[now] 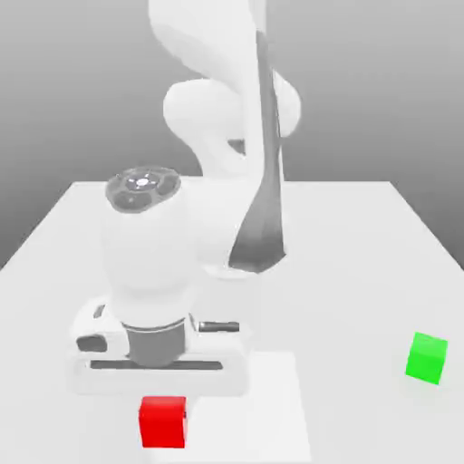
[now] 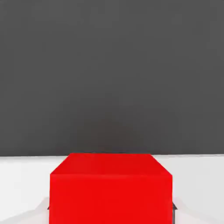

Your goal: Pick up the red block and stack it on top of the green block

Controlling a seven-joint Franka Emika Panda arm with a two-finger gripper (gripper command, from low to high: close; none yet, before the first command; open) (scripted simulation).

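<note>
– Noting the near end first: where is the red block (image 1: 163, 422), and what has it?
– Front of the scene, toward the exterior view's left, under the hand. The gripper (image 1: 163, 417) is closed on it, fingers at opposite side faces. Whether it clears the table (image 1: 353, 299), I can't tell.
– Handling?
– Judged light and stiff, not fragile. Faces look smooth, so slip is possible; a square, centred hold on the flat sides suits it. Keep the underside free for stacking.
– Next out?
– A paler square patch (image 1: 272, 399) beside it, flat, no obstacle. Farther back, well apart at the exterior view's right, the green block (image 1: 426, 359), top bare. Nothing seen standing between the blocks.
– Risk?
– Crossing low could knock the green one. Lift first. The arm (image 1: 149, 258) rises behind.
</note>
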